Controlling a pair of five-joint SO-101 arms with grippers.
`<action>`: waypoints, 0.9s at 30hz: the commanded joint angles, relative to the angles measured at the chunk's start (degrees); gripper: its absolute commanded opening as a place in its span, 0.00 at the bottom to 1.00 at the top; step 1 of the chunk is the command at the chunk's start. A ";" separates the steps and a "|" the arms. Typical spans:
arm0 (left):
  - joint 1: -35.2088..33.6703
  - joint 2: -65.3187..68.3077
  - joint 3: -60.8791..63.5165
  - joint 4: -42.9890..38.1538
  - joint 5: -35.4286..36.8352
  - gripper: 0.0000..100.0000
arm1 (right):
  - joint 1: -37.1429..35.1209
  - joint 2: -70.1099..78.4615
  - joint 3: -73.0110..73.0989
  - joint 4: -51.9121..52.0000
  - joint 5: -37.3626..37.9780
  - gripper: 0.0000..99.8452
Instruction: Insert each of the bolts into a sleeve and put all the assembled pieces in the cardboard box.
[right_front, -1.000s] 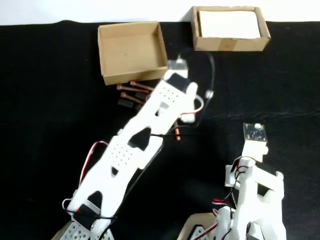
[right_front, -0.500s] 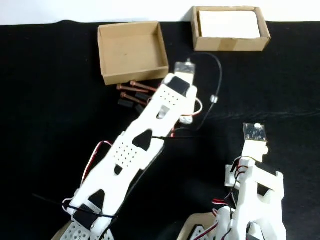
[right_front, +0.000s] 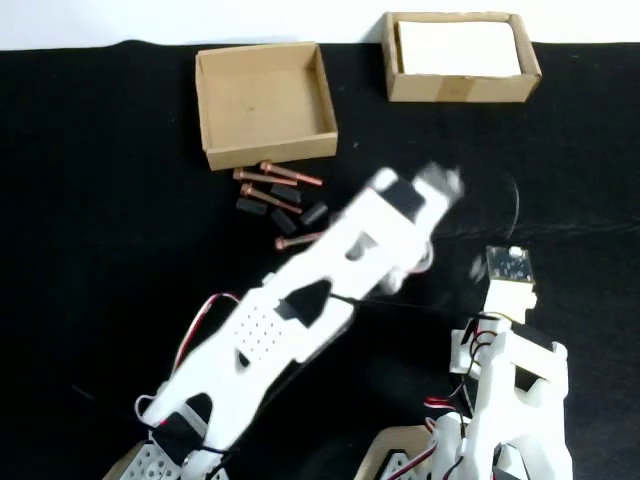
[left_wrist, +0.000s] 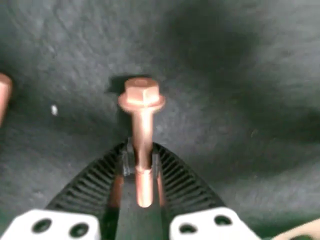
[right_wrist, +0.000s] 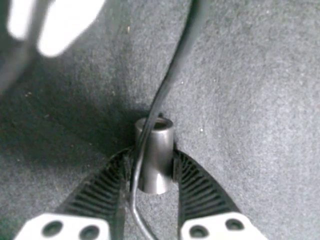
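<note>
We see left gripper (left_wrist: 140, 154) clamped on 1 copper bolt (left_wrist: 142, 100), its head sticking out past the fingertips over black cloth (left_wrist: 240, 90). Right gripper (right_wrist: 150, 162) is clamped on 1 black sleeve (right_wrist: 161, 150), and a black cable (right_wrist: 175, 65) crosses in front of it. Spare bolts (right_front: 290, 173) and sleeves (right_front: 314, 213) lie well apart from the right gripper, beside the cardboard box (right_front: 268, 152).

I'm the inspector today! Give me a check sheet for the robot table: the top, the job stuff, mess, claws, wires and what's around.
Surface: black cloth.
Job's things: loose bolts and black sleeves beside the empty cardboard box.
Clutter: second box with white contents.
Claws: left claw shut on a bolt; right claw shut on a sleeve.
Cables: black cable crossing the held sleeve.
Surroundings: white surface beyond the cloth.
</note>
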 joint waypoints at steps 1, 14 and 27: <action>-1.89 -4.79 2.24 -3.52 1.67 0.01 | 0.04 -0.13 0.48 -1.71 -0.18 0.01; -2.95 -4.79 2.15 -6.68 12.31 0.23 | -0.13 -0.13 0.48 -1.98 -0.26 0.01; -2.59 -0.92 2.15 -14.07 12.22 0.06 | -0.22 -0.04 0.48 -1.98 -0.26 0.01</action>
